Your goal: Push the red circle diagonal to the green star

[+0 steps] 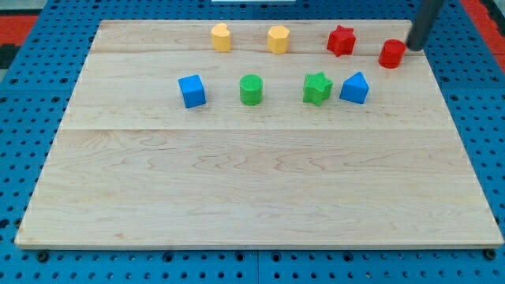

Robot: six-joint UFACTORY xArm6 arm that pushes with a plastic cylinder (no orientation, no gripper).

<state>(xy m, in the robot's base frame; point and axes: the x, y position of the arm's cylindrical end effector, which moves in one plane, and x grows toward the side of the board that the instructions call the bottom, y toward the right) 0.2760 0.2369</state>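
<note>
My tip (413, 47), bare dark rod end, no jaws, upper right of frame, touching red circle block (391, 54); green star block (317, 87) lower left.

Single view: elevated, angled down from board's (260, 189) near edge, whole board framed.

my tip (412, 47) just right of red circle (391, 54), which sits up-right of green star (317, 87).

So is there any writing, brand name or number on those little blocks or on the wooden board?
None: no text, label or number shows on the wooden board, the pegboard beneath it, or any block, including the red circle and green star.
</note>
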